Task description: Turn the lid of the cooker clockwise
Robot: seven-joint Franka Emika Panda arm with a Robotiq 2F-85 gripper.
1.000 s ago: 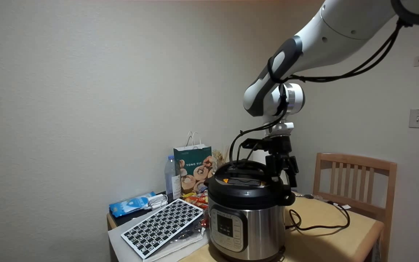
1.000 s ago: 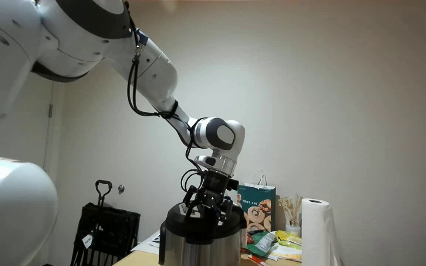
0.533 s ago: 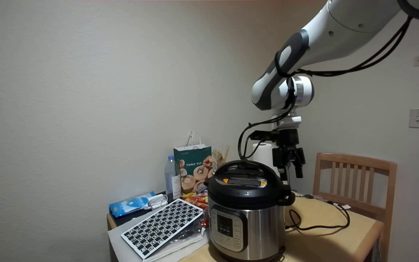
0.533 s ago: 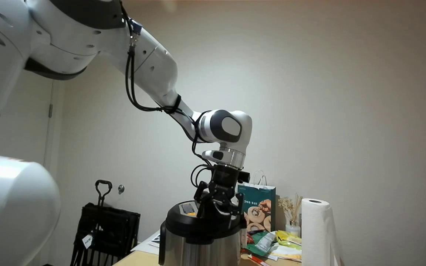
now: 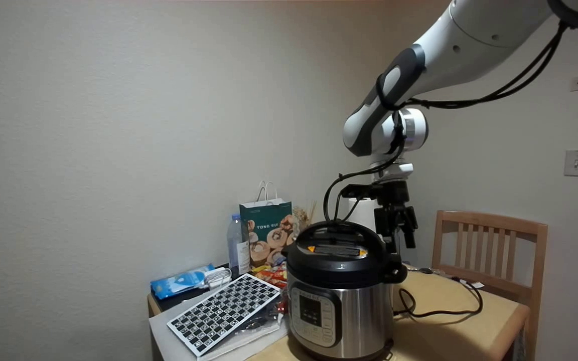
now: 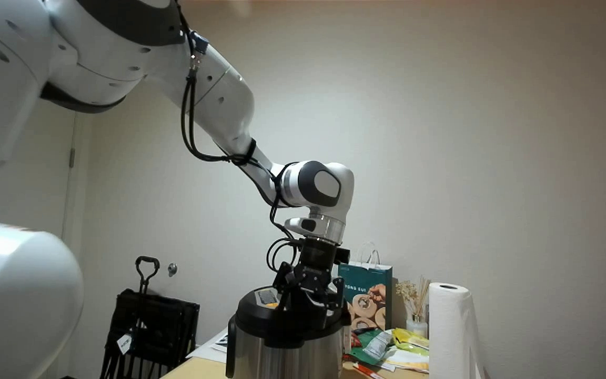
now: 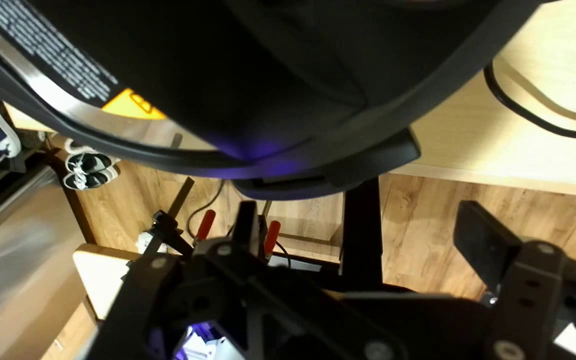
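Note:
The glossy black domed lid point(image 5: 341, 268) sits on the steel cooker point(image 5: 367, 321), also in an exterior view point(image 6: 253, 316). In the wrist view the lid point(image 7: 208, 75) fills the top, its handle dark and close to the camera. My gripper point(image 5: 402, 243) points down beside the lid's rim, on the side away from the control panel. In an exterior view the gripper point(image 6: 311, 310) overlaps the lid. In the wrist view the gripper point(image 7: 363, 225) is open, fingers wide apart, with floor and a dark table leg showing between them. Whether a finger touches the rim cannot be told.
A black power cord point(image 5: 444, 313) lies on the table beside the cooker. A checkerboard panel point(image 5: 224, 313), a bottle point(image 5: 238, 245) and a green paper bag point(image 5: 269, 230) stand or lie on the other side. A paper towel roll point(image 6: 453, 331) and a wooden chair point(image 5: 489, 250) are nearby.
My gripper first rose and moved outward from above the lid's edge, then came slightly back down and toward the lid. The lid and cooker have not visibly moved.

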